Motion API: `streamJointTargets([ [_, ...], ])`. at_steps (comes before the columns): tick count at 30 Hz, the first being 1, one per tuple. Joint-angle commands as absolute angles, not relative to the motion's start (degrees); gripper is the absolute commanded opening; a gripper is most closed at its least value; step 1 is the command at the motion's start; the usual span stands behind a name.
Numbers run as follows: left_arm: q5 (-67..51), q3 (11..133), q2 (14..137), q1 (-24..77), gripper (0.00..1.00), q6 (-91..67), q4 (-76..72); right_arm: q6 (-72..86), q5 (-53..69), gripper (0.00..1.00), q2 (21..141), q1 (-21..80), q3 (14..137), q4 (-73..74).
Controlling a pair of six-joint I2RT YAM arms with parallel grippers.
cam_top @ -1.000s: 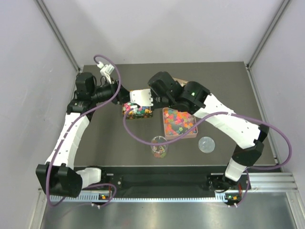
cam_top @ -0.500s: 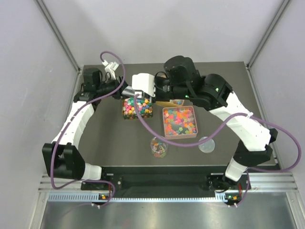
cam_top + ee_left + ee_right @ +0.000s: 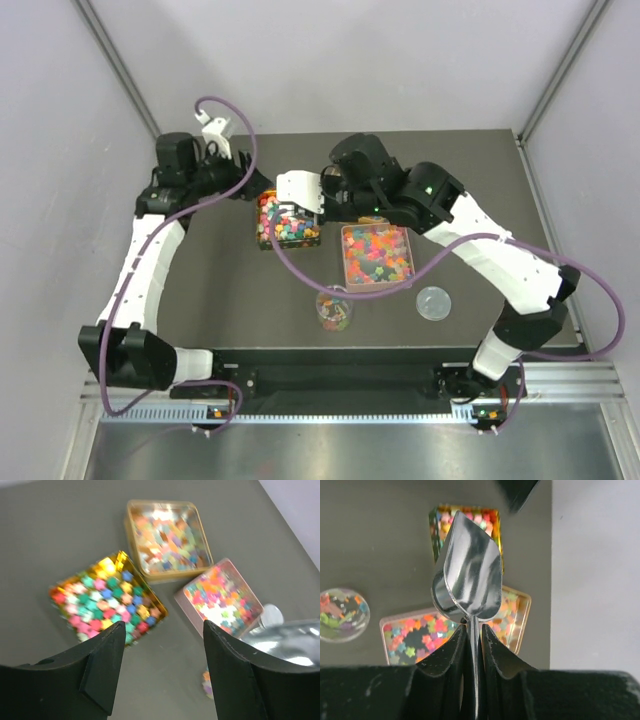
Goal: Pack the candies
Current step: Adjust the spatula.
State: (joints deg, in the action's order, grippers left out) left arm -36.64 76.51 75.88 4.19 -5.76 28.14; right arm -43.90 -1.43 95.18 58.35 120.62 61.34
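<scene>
The dark grey desk [image 3: 220, 290] is closed in by pale walls at the left, right and back, with the arm bases along its near edge. Bare desk lies left of the tins, along the front strip and at the far right.

The candies [image 3: 107, 602] fill a square gold-foil tin [image 3: 114, 561]. More lie in a pale gold tin with translucent pieces [image 3: 165, 576] behind it, in a pink square tin [image 3: 378, 288] to the right, and in a small round clear jar [image 3: 334, 308] nearer the front. The three tins sit close together. A round clear lid [image 3: 434, 302] lies apart on the desk, right of the jar.

The left hand [image 3: 164, 627] is released, its fingers spread wide with nothing between them, above the tins. The right hand [image 3: 472, 627] is clenched on the handle of a shiny metal scoop [image 3: 467, 580], held above the tins.
</scene>
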Motion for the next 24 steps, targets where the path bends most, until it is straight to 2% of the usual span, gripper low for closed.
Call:
streamJointTargets([
  [1,-32.8,82.1,71.8,1.6,0.68,-3.2,28.0,-44.6,-1.3,0.0,91.0,53.8,117.2,60.0],
  [6,-43.7,80.0,71.2,1.1,0.69,-9.7,25.0,-44.0,-0.5,0.0,90.4,52.3,116.4,60.3],
  [13,-47.8,71.2,72.5,1.2,0.68,-18.7,16.5,-43.9,-0.2,0.0,91.6,52.3,119.9,60.6],
  [19,-46.7,73.5,77.3,2.0,0.68,-18.8,16.0,-44.6,1.3,0.0,93.9,52.4,120.9,60.4],
  [24,-34.4,82.0,85.9,2.0,0.7,-9.4,22.8,-47.1,0.4,0.0,96.9,50.6,119.3,61.3],
])
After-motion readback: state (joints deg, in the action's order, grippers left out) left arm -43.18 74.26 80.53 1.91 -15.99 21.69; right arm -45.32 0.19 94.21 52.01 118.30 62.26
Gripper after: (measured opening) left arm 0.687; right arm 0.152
